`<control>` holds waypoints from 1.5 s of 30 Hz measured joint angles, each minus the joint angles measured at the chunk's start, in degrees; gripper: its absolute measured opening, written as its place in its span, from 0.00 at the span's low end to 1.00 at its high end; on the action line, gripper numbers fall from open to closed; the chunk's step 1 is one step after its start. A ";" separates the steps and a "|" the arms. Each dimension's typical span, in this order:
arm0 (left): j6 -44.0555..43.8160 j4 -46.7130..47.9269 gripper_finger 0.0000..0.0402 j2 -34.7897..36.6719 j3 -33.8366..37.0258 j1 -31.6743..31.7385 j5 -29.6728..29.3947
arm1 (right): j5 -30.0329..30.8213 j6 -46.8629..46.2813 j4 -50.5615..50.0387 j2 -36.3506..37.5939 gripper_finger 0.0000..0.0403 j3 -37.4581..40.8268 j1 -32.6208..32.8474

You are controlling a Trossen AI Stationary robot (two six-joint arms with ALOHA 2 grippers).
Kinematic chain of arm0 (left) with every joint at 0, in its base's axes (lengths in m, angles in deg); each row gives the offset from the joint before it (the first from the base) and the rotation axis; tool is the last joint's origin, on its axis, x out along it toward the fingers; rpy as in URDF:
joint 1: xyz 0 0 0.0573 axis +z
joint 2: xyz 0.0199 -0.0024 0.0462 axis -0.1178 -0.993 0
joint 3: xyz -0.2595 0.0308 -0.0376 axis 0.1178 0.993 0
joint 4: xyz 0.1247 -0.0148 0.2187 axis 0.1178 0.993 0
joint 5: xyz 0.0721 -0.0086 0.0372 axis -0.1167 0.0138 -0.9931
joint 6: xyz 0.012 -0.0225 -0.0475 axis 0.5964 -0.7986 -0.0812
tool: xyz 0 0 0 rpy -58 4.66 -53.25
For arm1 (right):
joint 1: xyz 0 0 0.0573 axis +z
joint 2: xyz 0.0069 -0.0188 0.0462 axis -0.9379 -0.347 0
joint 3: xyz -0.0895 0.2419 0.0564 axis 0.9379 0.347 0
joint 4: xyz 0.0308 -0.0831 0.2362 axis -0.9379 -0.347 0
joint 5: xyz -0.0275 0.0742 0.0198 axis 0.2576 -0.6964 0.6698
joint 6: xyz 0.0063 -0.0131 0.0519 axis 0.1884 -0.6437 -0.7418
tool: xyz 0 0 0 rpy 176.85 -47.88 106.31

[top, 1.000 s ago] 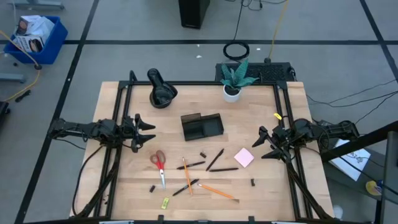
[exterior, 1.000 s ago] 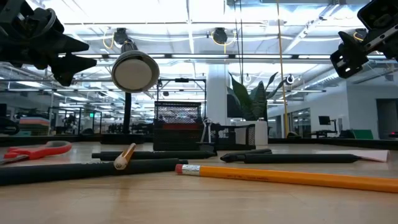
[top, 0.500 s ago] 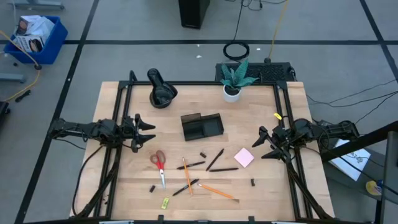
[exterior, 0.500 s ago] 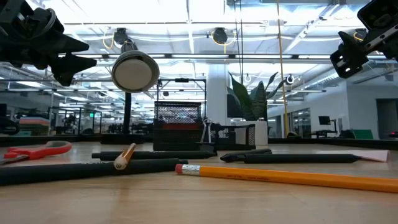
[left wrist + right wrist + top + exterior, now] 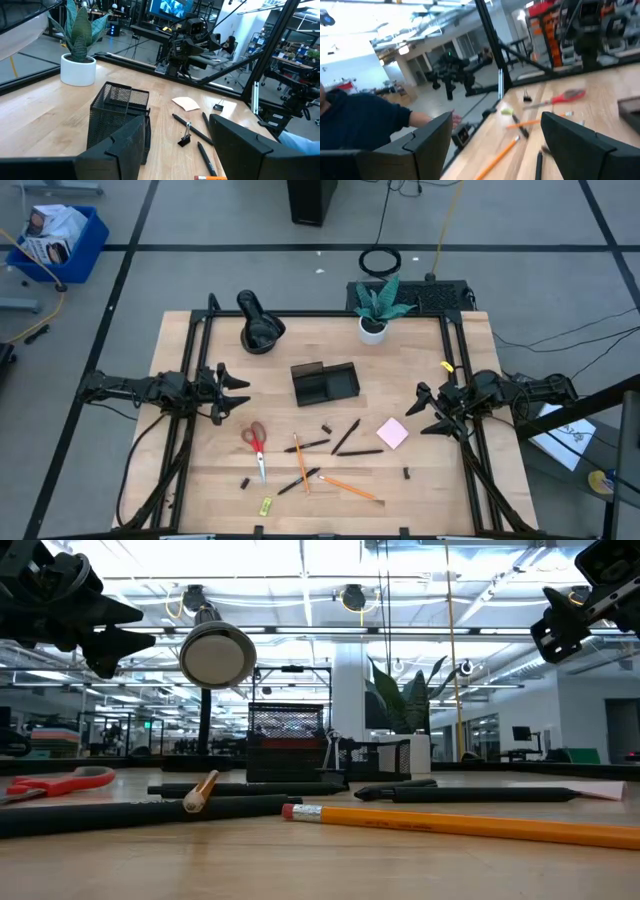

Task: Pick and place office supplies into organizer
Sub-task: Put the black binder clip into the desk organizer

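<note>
high view: wooden table [image 5: 200,480]; black organizer [image 5: 324,383] near centre, toward the back. in front of it lie the red-handled scissors [image 5: 257,444], orange pencils [image 5: 348,488], black pens [image 5: 346,436], pink sticky-note pad [image 5: 392,433], small black clips [image 5: 406,473] and a yellow-green piece [image 5: 266,505], all loose on the wood. left gripper [image 5: 237,393] at the left edge, jaws apart, holding nothing. right gripper [image 5: 424,412] at the right edge, jaws apart, holding nothing. black lamp [image 5: 258,322] and white plant pot [image 5: 373,329] along the back.

low view: a pencil [image 5: 460,823] nearest the camera, pens behind it, scissors far left, organizer beyond; both grippers above the table.

left wrist view: organizer's mesh wall [image 5: 117,120], sticky-note pad, a clip [image 5: 184,139], the plant pot.

right wrist view: scissors, pencils, and a person's sleeve [image 5: 365,120] beside the table.
</note>
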 joint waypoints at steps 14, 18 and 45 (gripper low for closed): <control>-2.56 0.00 0.56 -0.02 0.01 0.00 0.00 | 14.97 -8.87 -2.04 -5.22 0.73 -0.01 0.01; -2.58 -0.01 0.56 0.00 0.02 0.02 0.00 | 18.18 -7.57 2.30 -12.13 0.73 -0.01 0.31; 3.48 -10.79 0.56 0.00 0.06 0.02 -6.03 | 43.92 -10.60 26.28 -59.62 0.73 -21.94 27.10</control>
